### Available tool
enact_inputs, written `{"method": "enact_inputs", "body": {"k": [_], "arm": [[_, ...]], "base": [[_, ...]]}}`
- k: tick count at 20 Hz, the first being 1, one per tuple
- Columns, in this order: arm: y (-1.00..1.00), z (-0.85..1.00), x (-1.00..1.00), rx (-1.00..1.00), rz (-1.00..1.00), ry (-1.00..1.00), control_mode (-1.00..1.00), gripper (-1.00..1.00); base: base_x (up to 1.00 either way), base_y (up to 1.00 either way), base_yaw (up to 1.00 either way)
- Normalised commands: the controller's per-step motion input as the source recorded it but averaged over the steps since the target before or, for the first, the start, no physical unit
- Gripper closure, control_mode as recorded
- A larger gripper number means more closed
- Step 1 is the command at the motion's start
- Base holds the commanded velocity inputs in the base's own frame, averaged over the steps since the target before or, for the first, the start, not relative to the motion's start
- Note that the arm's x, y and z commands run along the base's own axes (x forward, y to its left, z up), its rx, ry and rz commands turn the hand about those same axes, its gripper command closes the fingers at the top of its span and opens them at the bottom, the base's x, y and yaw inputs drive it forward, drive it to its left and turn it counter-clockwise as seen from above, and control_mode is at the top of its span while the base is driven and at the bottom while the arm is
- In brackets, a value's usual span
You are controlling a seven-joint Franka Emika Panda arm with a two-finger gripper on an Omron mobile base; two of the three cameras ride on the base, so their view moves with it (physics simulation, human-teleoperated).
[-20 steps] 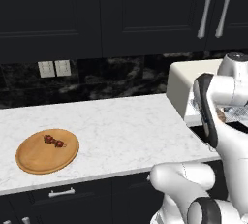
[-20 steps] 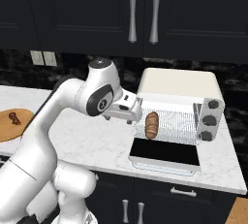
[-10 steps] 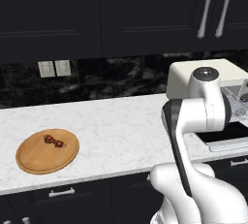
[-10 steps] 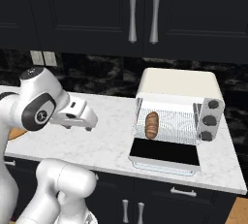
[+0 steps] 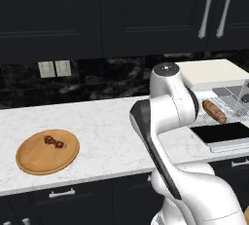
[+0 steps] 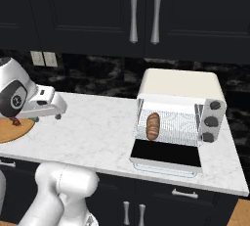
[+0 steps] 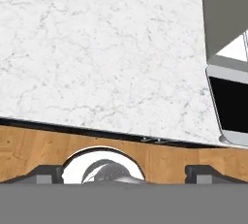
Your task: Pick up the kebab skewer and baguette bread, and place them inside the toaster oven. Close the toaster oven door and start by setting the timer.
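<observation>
From the left base view we've got the kebab skewer point(image 5: 54, 141) lying on a round wooden plate point(image 5: 29, 158) near the left end of the white marble counter point(image 5: 107, 136), a bit above the plate's middle. Off to the right sits the toaster oven point(image 5: 214, 73), with the toaster oven door point(image 5: 221, 133) dropped flat toward us, and the baguette bread point(image 5: 214, 111) lying on the wire rack inside. The arm's big white body stands between the plate and the oven, so a chunk of the counter is hidden behind it.

Over in the right base view, the oven is easier to read: the baguette sits on the left part of the rack, lengthwise front to back, and three dark knobs point(image 6: 211, 121) run down the right side of the oven's front. The gripper point(image 6: 46, 117) hangs above the counter's left part, near the edge of the plate, well apart from the oven, and we can't really make out its jaws here.

In the hand view, we're looking down on bare marble and the wooden floor point(image 7: 29, 150) past the counter edge, with the open door at the right edge. The two fingertips point(image 7: 48, 172) sit far apart at the bottom corners, so the jaws are spread wide with nothing between them.
</observation>
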Motion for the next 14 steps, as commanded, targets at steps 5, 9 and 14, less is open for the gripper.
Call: {"method": "enact_inputs", "body": {"k": [5,9,14], "arm": [[1.00,-0.31,0.25,0.07,0.33,0.01,-1.00,-1.00],[1.00,-0.55,0.46,0.12,0.25,0.00,-1.00,-1.00],[0.99,-0.67,0.54,0.13,0.23,0.00,-1.00,-1.00]], "base": [[0.00,0.00,0.00],[0.00,0.00,0.00],[0.00,0.00,0.00]]}}
